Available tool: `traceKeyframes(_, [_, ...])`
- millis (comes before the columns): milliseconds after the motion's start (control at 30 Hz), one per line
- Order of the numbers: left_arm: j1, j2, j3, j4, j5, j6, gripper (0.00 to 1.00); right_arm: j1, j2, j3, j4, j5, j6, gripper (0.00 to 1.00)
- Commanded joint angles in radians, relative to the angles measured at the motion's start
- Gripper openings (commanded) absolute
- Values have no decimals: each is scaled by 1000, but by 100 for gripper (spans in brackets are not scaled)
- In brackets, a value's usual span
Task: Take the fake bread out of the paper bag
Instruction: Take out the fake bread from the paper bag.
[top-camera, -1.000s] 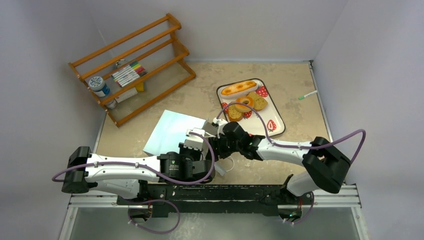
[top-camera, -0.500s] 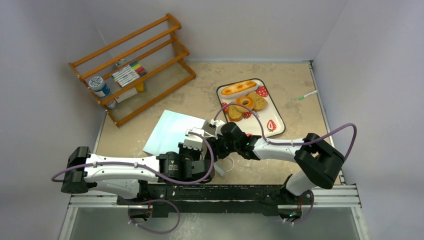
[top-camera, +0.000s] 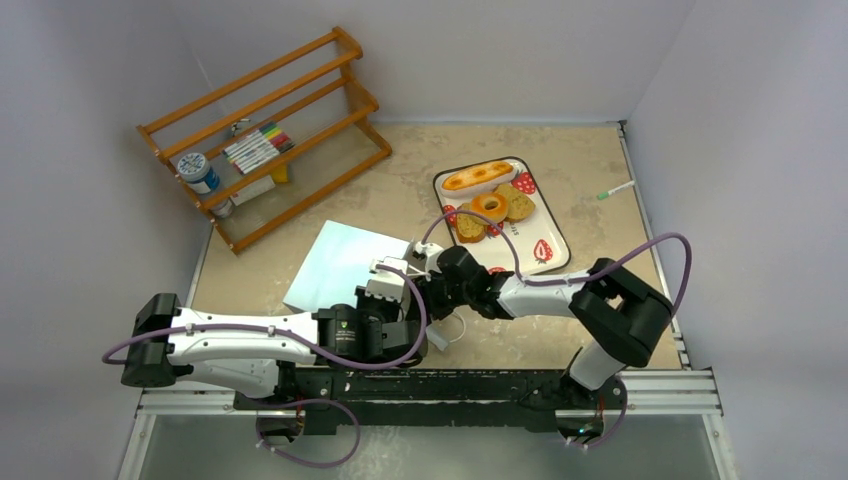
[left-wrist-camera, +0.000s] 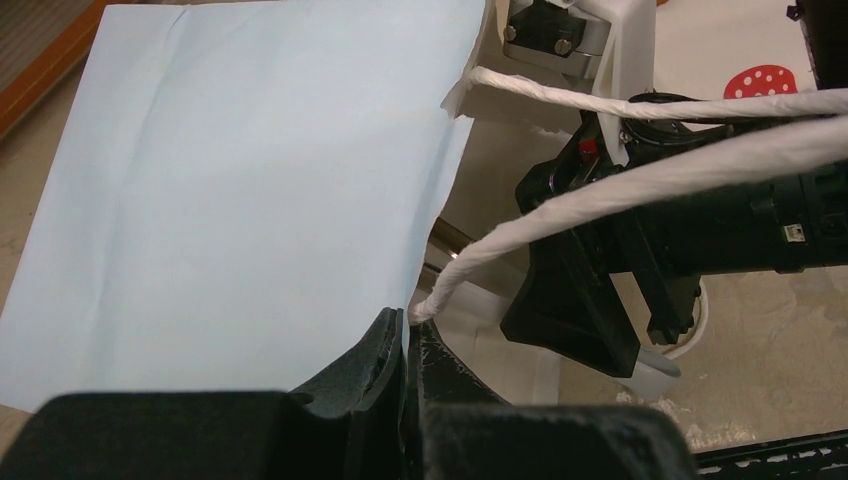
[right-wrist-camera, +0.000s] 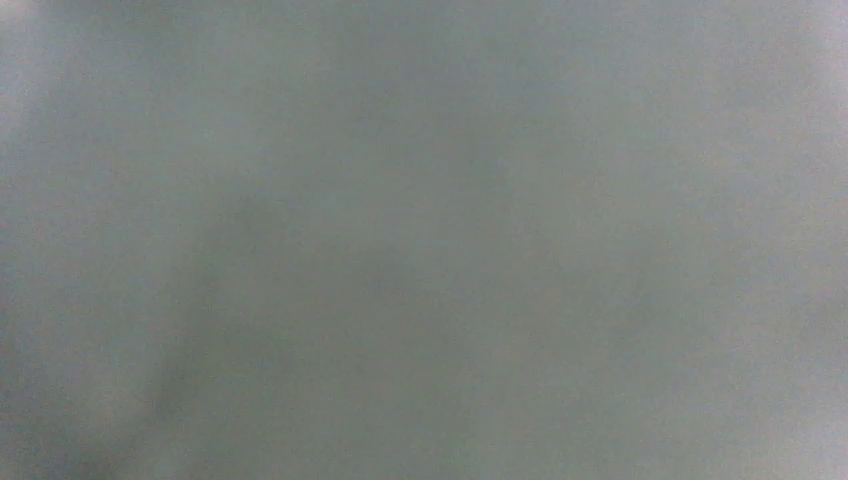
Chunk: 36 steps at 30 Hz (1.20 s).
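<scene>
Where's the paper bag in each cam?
Top external: paper bag lying flat, left of centre.
Left wrist: the bag fills the upper left.
Right wrist: featureless grey, cannot tell.
Shared landmark: strawberry tray, right of the bag in top external and left wrist.

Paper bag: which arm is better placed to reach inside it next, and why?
Right, likely. The right arm reaches to the paper bag at its mouth, and its wrist view shows only blank grey. The left arm is occupied: its jaws are shut on the bag's edge, beside a cord handle.
</scene>
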Motion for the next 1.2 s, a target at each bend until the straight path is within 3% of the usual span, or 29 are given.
traceKeyframes(0, [-4, -28, -3, 9, -32, 0, 0, 5, 24, 0, 48, -41, -17, 56])
traceKeyframes(367, [-5, -17, 0, 19, -33, 3, 0, 51, 36, -28, 78, -46, 5, 39])
traceKeyframes(633, [-5, -4, 7, 25, -31, 5, 0, 72, 87, -51, 132, -61, 34, 38])
traceKeyframes(767, [-4, -2, 8, 26, -29, 5, 0, 72, 94, -69, 168, -97, 59, 22])
traceKeyframes(867, [-4, -6, 14, 5, -30, -3, 0, 72, 49, -77, 154, -101, 74, 11])
traceKeyframes(1167, [-5, -14, 66, -93, -44, 0, 0, 71, -199, -61, -53, -72, 87, 0])
